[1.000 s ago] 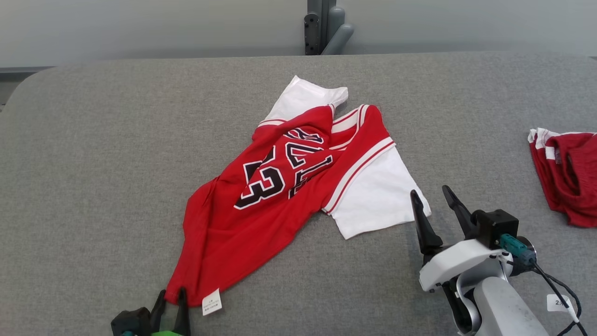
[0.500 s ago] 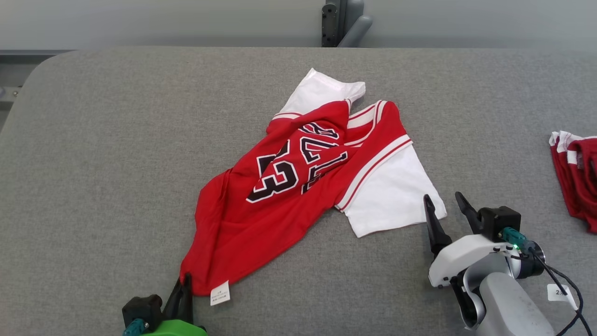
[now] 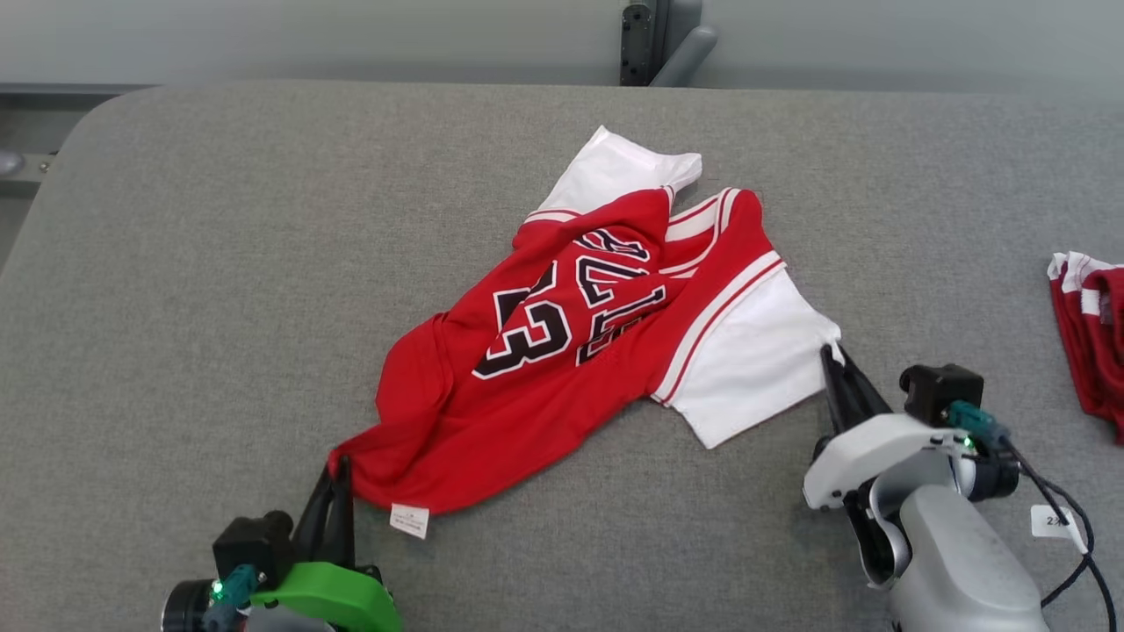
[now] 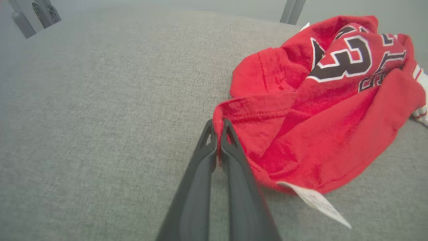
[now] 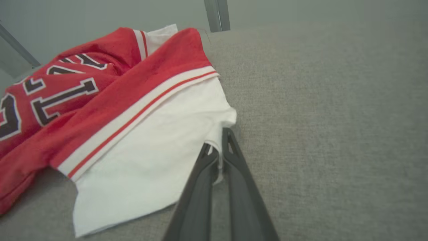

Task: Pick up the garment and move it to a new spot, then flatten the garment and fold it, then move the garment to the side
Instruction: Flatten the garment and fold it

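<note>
The garment [image 3: 527, 395] lies on the table [image 3: 219, 263], with another cloth [image 3: 1093, 342] well to its right.

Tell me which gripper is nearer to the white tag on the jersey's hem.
Left. The left gripper pinches the red hem just beside the tag; the right gripper grips the white sleeve across the jersey.
</note>
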{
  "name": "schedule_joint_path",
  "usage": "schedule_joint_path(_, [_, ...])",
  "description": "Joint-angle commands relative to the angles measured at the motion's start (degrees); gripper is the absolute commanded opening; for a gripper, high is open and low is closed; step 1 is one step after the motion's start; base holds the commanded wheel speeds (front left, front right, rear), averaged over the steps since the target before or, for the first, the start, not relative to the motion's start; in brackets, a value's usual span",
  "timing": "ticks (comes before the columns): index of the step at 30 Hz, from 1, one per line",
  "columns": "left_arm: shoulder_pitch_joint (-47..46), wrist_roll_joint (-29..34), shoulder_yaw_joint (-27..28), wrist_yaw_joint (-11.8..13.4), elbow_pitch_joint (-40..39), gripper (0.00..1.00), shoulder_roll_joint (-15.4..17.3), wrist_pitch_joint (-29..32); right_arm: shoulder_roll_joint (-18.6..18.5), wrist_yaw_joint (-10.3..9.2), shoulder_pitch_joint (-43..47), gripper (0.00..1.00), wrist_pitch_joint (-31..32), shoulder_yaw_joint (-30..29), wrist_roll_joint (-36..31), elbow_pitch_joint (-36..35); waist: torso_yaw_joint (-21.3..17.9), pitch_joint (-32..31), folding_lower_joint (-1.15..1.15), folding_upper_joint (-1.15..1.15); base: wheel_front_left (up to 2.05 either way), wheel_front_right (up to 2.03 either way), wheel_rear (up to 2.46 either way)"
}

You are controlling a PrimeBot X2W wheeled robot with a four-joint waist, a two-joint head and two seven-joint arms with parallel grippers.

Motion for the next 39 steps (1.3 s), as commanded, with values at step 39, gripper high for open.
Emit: schedule_joint_path(39, [-61.07, 6.26, -5.0, -4.04, -1.95, 0.0, 21.57, 8.18, -16.06, -0.06, -48.25, 0.0, 6.26, 1.87, 7.48, -15.14, -5.83, 16.58, 0.0, 0.0, 0.0, 0.0, 0.0])
